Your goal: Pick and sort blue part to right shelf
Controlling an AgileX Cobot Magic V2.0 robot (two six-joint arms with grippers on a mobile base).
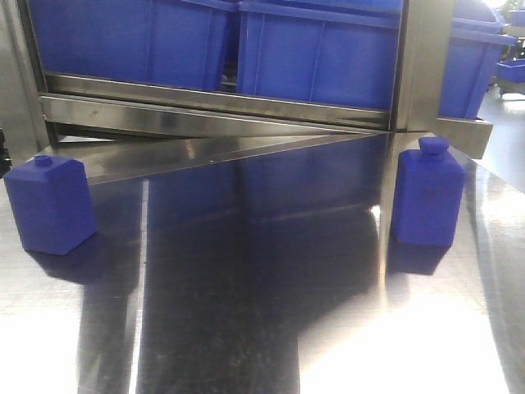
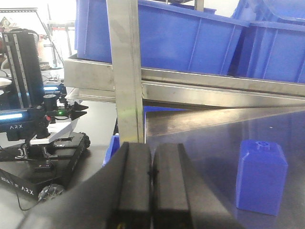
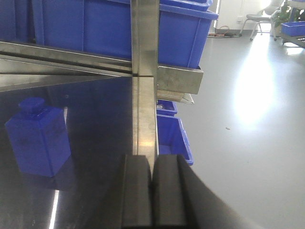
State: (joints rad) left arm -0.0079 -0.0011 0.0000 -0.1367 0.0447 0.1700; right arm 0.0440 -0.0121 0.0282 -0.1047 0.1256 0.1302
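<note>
My left claw [image 2: 151, 191] and right claw [image 3: 152, 191] are both pinched shut, empty. Two blue parts stand on the bench [image 1: 262, 328], one left [image 1: 51, 205], one right [image 1: 428, 193], open steel between them. Beyond is the right shelf [image 1: 221, 111], showing three blue bins [image 1: 328, 57].

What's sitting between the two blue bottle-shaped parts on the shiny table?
Nothing: in the front-facing view, only bare shiny table lies between the left blue part and right blue part.

Mirror-glossy, smooth steel tabletop [image 1: 262, 328]; brushed, duller metal shelf frame [image 1: 205, 107]; smooth, slightly shiny plastic bins [image 1: 328, 57]; two bottle-shaped parts [image 1: 51, 205] [image 1: 428, 197] of matt blue plastic.
</note>
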